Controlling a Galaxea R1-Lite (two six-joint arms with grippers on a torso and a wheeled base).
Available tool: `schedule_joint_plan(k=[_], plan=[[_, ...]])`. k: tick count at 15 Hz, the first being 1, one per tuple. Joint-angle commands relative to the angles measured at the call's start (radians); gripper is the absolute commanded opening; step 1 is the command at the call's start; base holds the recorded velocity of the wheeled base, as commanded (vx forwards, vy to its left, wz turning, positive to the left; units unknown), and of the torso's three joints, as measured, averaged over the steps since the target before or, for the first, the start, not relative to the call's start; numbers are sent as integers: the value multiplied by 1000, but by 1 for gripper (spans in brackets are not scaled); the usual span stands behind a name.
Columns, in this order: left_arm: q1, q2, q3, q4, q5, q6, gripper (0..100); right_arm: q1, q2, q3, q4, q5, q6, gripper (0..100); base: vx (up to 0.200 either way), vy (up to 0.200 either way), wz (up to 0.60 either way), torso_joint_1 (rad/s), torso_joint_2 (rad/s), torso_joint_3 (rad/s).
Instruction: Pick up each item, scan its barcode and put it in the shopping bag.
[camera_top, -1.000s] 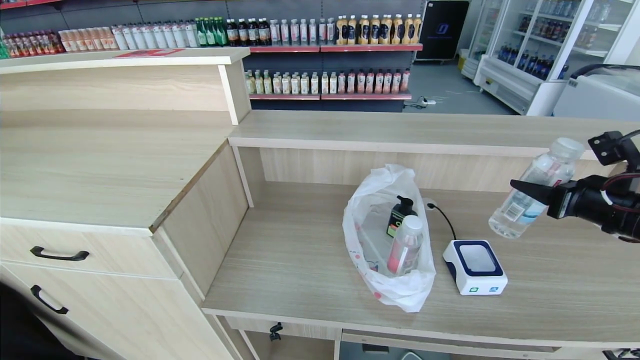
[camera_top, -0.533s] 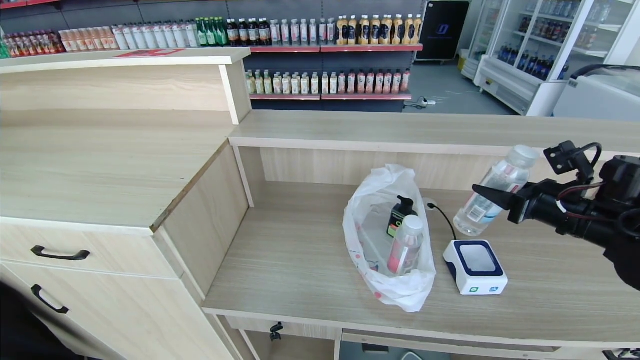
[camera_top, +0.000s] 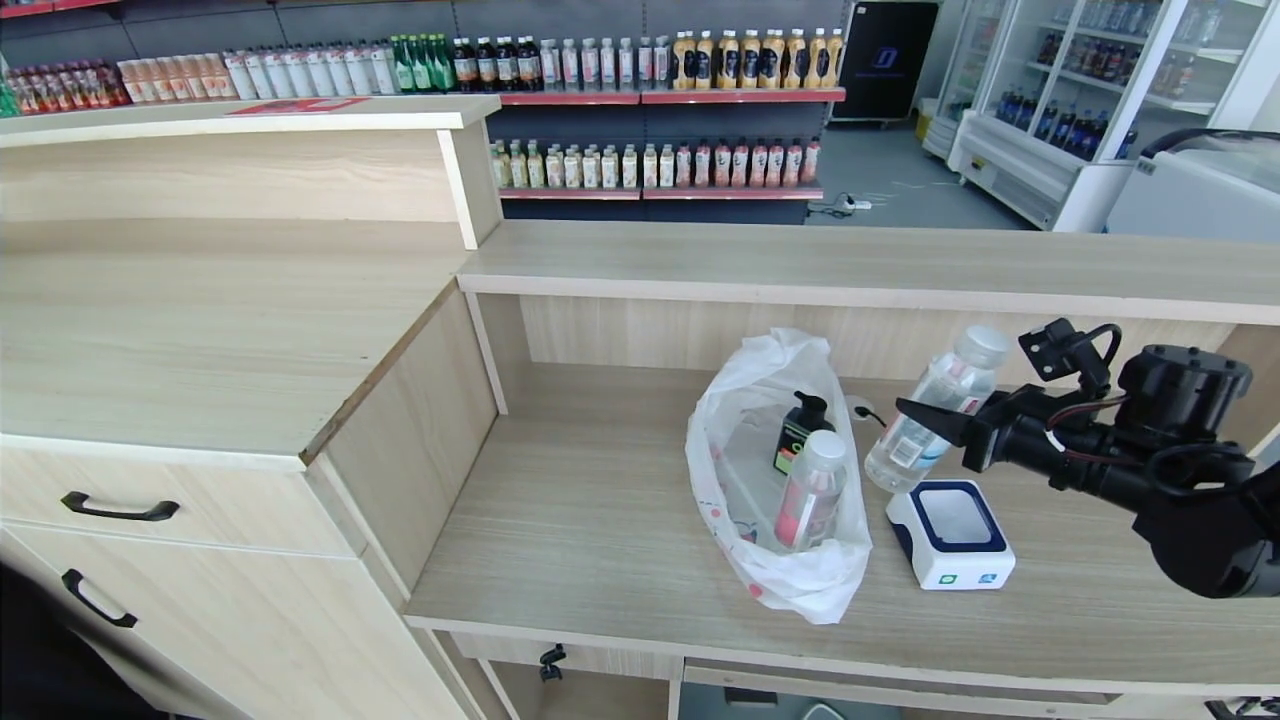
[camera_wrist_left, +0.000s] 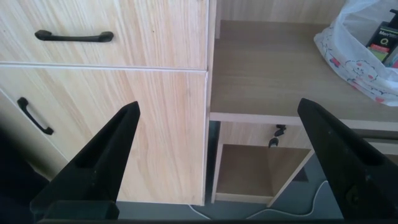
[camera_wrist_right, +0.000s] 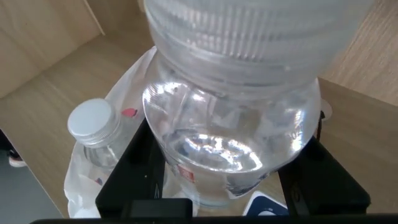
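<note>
Head view: my right tool is clamped on the water bottle, held clear of the tabletop. The bottle is tilted, cap up and away. Its base hangs just beyond the scanner, and the bag lies to its left.

Left wrist view: my left tool is spread wide, empty, beside the drawers.

Right wrist view: the bottle sits between the fingers, base toward the scanner.

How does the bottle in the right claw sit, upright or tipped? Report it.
Tipped. The bottle leans in the right claw, its cap high and its base low, near the scanner.
</note>
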Motion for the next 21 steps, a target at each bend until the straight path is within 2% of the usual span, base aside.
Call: schedule_joint_plan(k=[1,9,21], plan=[[0,1,0,0,0,0,100,11,47,2,-16,1,-5,0,0,0,0,0,0,0],[0,1,0,0,0,0,100,32,131,-4,-99,2,-20,0,0,0,0,0,0,0],[0,1,0,0,0,0,100,80,262,-64,-254,108,-13,0,0,0,0,0,0,0]])
